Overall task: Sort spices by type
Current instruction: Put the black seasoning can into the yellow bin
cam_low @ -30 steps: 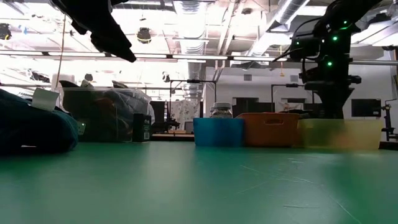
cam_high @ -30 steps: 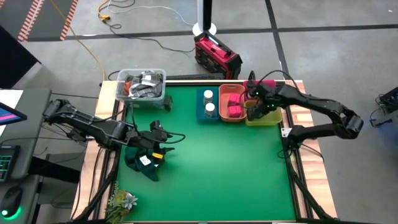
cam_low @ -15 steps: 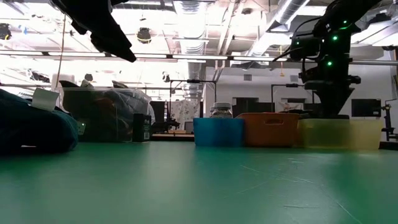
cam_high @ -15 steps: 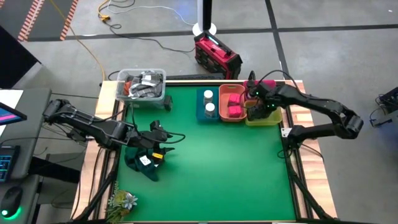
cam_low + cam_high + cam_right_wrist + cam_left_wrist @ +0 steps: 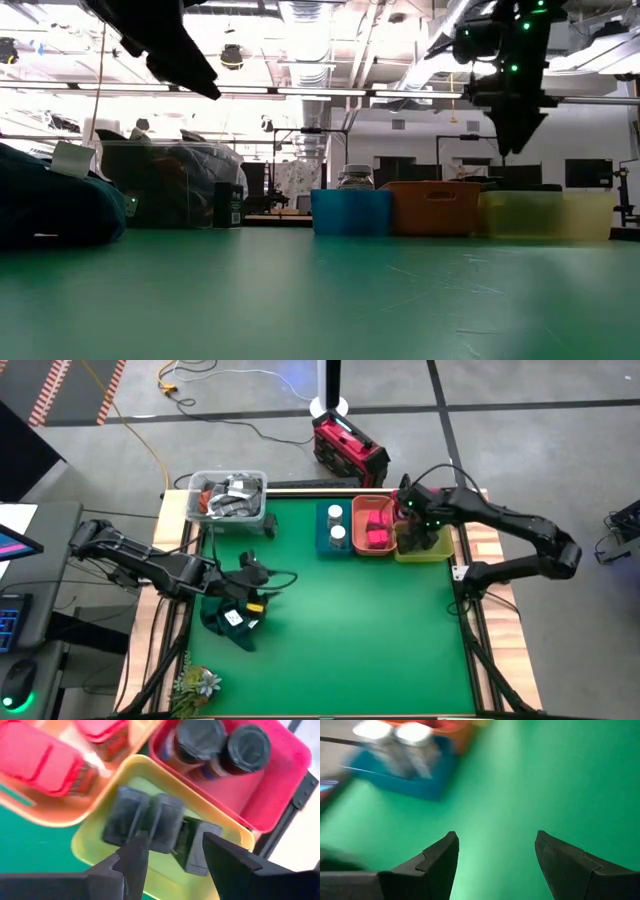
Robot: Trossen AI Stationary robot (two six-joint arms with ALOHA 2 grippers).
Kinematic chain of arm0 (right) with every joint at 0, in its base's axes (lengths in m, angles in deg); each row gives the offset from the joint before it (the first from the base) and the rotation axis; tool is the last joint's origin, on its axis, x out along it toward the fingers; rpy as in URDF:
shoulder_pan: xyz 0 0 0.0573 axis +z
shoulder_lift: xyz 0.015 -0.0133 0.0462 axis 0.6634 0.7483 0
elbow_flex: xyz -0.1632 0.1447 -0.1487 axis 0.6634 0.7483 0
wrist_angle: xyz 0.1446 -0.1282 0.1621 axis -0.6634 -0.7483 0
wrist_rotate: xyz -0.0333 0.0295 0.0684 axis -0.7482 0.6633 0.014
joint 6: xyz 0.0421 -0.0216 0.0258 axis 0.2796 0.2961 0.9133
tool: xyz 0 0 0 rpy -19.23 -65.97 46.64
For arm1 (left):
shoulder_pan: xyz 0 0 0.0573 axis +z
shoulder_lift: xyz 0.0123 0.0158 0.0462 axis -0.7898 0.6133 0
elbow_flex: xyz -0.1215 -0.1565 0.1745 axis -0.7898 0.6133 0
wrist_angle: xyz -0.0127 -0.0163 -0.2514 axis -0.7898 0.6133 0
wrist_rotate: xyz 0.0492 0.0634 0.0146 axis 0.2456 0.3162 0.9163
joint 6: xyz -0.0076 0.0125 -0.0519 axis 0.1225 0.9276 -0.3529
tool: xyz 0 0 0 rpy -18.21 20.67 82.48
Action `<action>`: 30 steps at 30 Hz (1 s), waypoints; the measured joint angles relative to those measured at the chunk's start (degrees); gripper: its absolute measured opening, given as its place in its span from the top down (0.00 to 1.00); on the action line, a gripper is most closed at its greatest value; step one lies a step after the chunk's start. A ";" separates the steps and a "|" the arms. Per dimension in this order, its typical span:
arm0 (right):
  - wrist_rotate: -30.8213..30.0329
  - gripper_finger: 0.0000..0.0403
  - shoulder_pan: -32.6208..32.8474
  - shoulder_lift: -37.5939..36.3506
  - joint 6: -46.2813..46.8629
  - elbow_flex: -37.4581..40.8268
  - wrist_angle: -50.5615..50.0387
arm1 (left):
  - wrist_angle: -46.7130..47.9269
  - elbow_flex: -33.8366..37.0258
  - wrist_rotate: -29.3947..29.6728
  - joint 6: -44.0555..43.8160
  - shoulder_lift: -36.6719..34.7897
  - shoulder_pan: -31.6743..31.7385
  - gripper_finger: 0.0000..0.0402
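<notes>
**High view: spices sit in four bins at the far edge while the right end effector hangs over the yellow one**

High view shows the green tabletop (image 5: pixel 340 630) with a row of small bins along its far side. The blue bin (image 5: pixel 334 530) holds two white-capped jars (image 5: pixel 335 523). Just beside it, the orange bin (image 5: pixel 372 527) carries the red-pink boxes (image 5: pixel 376 530). Next comes the yellow bin (image 5: pixel 425 550), and behind that a pink bin (image 5: pixel 280 780), best seen from the right wrist view, with two dark round jars (image 5: pixel 222 742) lying side by side in it.

The right wrist view looks down into the yellow bin (image 5: pixel 150 885), where three dark grey rectangular tins (image 5: pixel 150 820) lie close together, the outer one set slightly apart and tilted. The right end effector (image 5: pixel 172 855) hangs above these tins with its fingers spread and nothing between them; it has released. From the low view it sits well clear of the yellow bin (image 5: pixel 545 213), up near the ceiling lights.

The left end effector (image 5: pixel 258 585) hovers at the left side of the tabletop, over a dark green cloth (image 5: pixel 232 622) with a white label. Its fingers (image 5: pixel 435 865) stand parted over bare green surface, grasping nothing.

A clear plastic tub (image 5: pixel 228 497) of grey clutter rests at the far left corner. A red case (image 5: pixel 348 450) stands on the floor beyond.
</notes>
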 joint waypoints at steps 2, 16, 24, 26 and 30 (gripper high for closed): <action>-0.27 0.45 2.76 -0.01 0.13 0.00 1.46 | -0.29 0.00 6.49 -0.43 0.00 0.87 0.38; -5.03 0.46 25.71 -0.04 -2.49 -0.09 24.50 | 4.09 -1.25 -3.27 7.64 4.90 27.71 0.38; -9.63 0.46 31.98 -0.07 -6.76 -0.11 34.51 | 13.54 -15.67 -6.50 23.07 19.31 29.39 0.38; -9.71 0.46 32.54 -0.07 -6.89 -0.11 35.06 | 18.52 -20.04 -6.44 29.38 23.99 29.76 0.38; -12.43 0.46 33.63 -0.17 -6.37 2.28 35.82 | 25.90 -26.88 -4.68 42.04 31.85 30.53 0.38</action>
